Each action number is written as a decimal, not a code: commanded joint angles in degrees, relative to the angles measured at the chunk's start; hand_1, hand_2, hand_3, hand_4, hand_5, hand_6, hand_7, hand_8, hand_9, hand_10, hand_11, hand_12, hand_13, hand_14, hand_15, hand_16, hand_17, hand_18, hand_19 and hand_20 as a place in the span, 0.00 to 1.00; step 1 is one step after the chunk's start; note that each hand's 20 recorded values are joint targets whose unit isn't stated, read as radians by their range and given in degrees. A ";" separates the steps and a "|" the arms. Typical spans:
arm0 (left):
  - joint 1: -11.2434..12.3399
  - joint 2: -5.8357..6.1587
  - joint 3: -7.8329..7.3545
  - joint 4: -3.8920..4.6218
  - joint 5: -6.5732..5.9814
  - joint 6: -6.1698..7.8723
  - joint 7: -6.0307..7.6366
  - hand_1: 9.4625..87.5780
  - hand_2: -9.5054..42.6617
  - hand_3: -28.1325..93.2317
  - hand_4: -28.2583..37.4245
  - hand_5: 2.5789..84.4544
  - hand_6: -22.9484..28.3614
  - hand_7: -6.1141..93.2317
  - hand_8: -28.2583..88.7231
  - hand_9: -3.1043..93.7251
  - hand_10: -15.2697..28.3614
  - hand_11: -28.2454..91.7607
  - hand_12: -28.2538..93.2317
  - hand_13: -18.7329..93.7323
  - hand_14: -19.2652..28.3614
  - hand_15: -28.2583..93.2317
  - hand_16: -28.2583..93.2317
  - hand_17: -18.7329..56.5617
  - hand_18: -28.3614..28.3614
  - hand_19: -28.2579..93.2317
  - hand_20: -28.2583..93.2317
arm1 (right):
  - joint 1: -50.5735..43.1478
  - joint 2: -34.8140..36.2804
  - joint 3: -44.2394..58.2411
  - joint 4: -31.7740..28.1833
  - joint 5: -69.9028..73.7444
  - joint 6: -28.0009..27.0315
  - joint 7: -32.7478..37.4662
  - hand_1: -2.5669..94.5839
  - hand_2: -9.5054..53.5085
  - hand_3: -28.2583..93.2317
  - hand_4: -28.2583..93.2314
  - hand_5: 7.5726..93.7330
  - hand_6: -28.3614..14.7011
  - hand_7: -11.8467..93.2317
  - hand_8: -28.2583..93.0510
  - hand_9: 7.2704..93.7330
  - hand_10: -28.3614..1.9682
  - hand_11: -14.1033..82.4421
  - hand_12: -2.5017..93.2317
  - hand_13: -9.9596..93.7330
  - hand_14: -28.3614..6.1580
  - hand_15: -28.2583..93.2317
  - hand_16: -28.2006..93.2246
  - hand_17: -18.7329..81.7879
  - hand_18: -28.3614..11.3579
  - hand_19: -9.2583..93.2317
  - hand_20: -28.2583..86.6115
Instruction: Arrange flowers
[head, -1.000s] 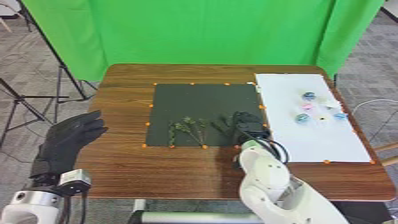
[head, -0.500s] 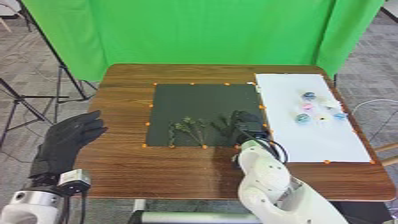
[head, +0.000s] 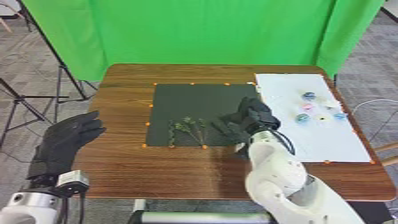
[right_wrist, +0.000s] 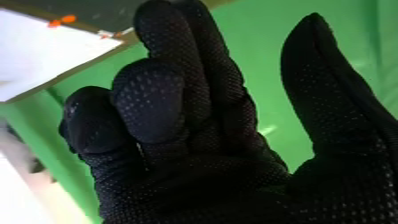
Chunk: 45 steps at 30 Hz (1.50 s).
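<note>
Head view gives the layout: a brown tabletop (head: 124, 100), with a long white sheet (head: 329, 145) on its right side and a dark mat (head: 191, 100) beside it. The right hand (head: 256, 112) is over the mat's right edge, next to the sheet. Right wrist view has its thumb well apart from loosely bent fingers, with nothing between them, so it is open. The left hand (head: 67, 135) is open too, off to the left, and can wait there.

Green sprigs (head: 189, 129) lie on the near part of the mat. Small flower heads sit loosely grouped on the sheet: a pink flower (head: 308, 107) amid blue and white ones.

The step in hand looks like fetching a flower to set with the greenery, early in the job. Come down from above, since a low sideways sweep could roll the neighbours or drag a sprig. Pick one with space around it, such as the near blue flower (head: 302, 118), and line up thumb and fingertips on either side before closing. Pinch lightly, as the petals probably crush easily. Then lift straight up, carry it over, and let go close to the mat.
</note>
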 joint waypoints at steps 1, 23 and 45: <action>0.92 -0.04 0.09 -0.70 -0.23 0.69 0.17 0.23 0.27 0.91 0.12 0.50 0.69 0.26 0.15 0.42 0.83 0.54 0.31 0.39 0.98 0.76 0.12 0.12 0.90 0.73 0.30 | 0.70 7.12 8.95 1.18 2.92 4.29 1.32 0.32 0.18 0.86 0.07 0.72 0.42 0.35 0.17 0.74 0.23 0.51 0.24 0.80 0.42 0.83 0.41 0.72 0.19 1.00 0.52; -0.50 -1.62 1.37 -0.78 0.67 -0.12 -1.75 0.23 0.27 0.91 0.12 0.50 0.69 0.26 0.15 0.42 0.84 0.54 0.31 0.39 0.98 0.76 0.12 0.12 0.90 0.73 0.30 | -1.08 9.02 14.38 9.87 3.42 -1.24 4.08 0.31 0.21 0.88 0.07 0.67 0.40 0.34 0.16 0.67 0.20 0.41 0.21 0.76 0.40 0.84 0.40 0.70 0.20 1.00 0.54; -1.25 -0.12 2.23 -0.40 -0.30 0.39 0.19 0.23 0.27 0.91 0.12 0.50 0.69 0.26 0.15 0.42 0.84 0.54 0.31 0.39 0.98 0.76 0.12 0.12 0.90 0.73 0.30 | 2.52 7.38 10.47 16.60 2.84 -6.55 4.89 0.34 0.14 0.89 0.06 0.60 0.37 0.26 0.16 0.53 0.24 0.30 0.18 0.73 0.37 0.82 0.38 0.69 0.19 1.00 0.51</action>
